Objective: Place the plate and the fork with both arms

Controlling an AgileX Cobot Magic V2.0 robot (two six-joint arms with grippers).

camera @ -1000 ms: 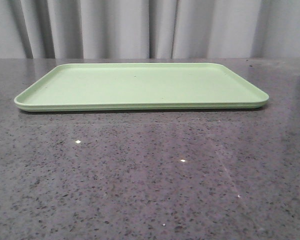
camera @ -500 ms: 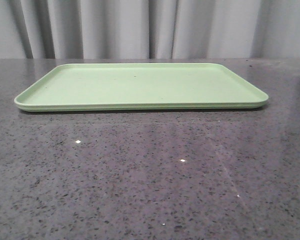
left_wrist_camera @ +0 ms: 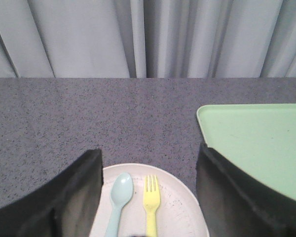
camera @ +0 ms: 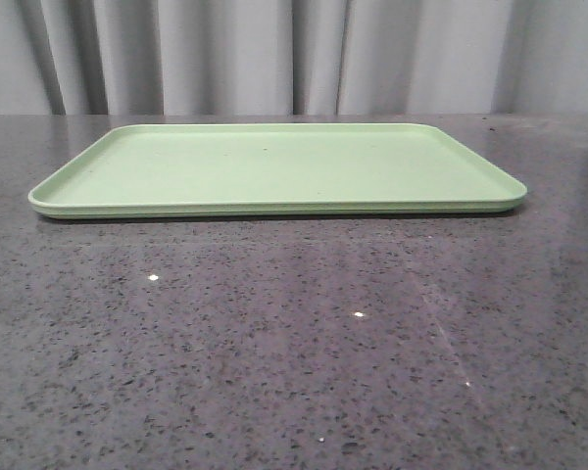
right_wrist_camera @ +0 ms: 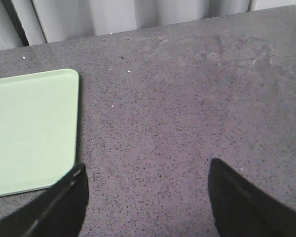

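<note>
Left gripper (left_wrist_camera: pixel 148 197) is spread wide, holding nothing — its two black fingers (left_wrist_camera: pixel 64 197) are in the air well above the table, not touching the plate (left_wrist_camera: pixel 175 207). The plate sits flat on the dark speckled table (left_wrist_camera: pixel 89 118), just left of the green tray's (left_wrist_camera: pixel 256 138) left end, apart from it. On the plate: the yellow fork (left_wrist_camera: pixel 151 202) and a pale blue spoon (left_wrist_camera: pixel 119 195), side by side, heads pointing away from the gripper, fork on the tray side.

Right gripper (right_wrist_camera: pixel 148 202) is also spread wide and holding nothing — both fingers (right_wrist_camera: pixel 241 202) hang over bare table just past the tray's (right_wrist_camera: pixel 29 128) right end.

Front view shows only the tray (camera: pixel 274 166) lying flat on the table (camera: pixel 294 343), nothing on it; neither gripper, plate nor fork shows there.
</note>
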